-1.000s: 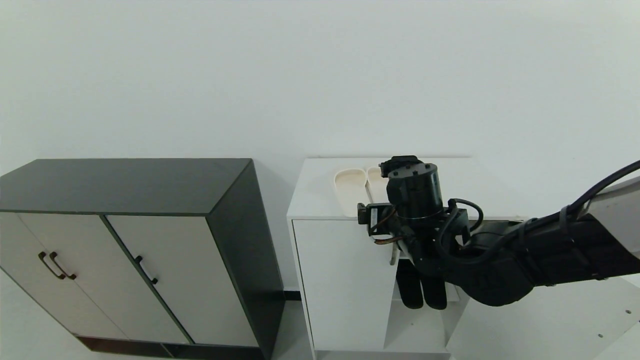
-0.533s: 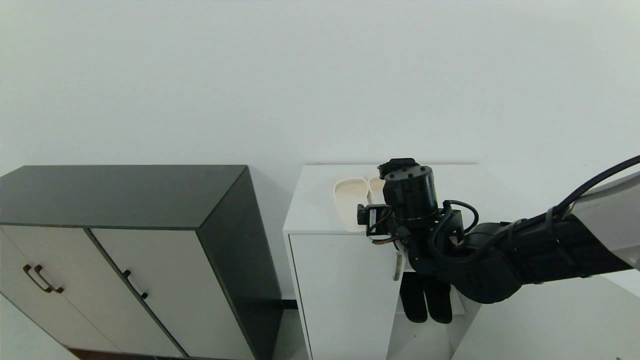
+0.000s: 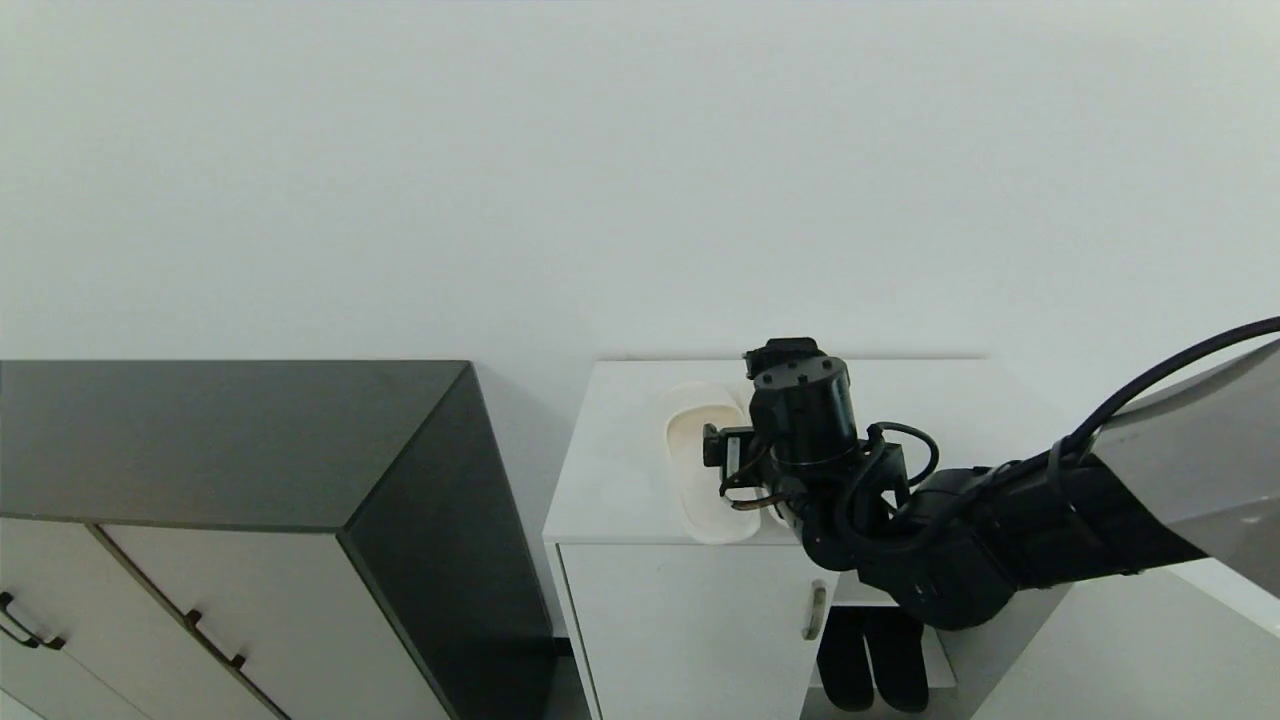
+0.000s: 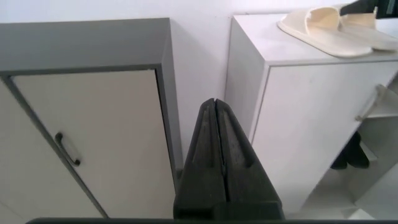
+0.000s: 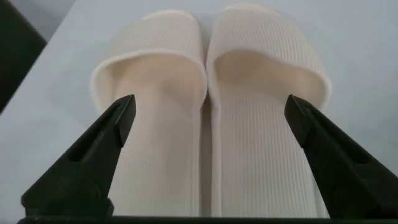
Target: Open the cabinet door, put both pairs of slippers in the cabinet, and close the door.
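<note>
A pair of cream slippers (image 3: 700,470) (image 5: 211,124) (image 4: 333,28) lies side by side on top of the white cabinet (image 3: 680,620) (image 4: 298,106). My right gripper (image 5: 210,107) is open just above them, one finger over each slipper. The cabinet's right half stands open, and a pair of black slippers (image 3: 870,672) (image 4: 350,154) rests on a shelf inside. Its left door is closed, with a handle (image 3: 818,610) at the door's edge. My left gripper (image 4: 216,106) is shut on nothing, low in front of the gap between the two cabinets.
A dark cabinet (image 3: 230,440) (image 4: 87,43) with pale doors and dark handles stands to the left of the white one, a narrow gap between them. A plain white wall runs behind both.
The head camera has shifted, so both cabinets sit lower and further left in the picture. My right gripper has moved from the cabinet's top front edge to above the cream slippers on top.
</note>
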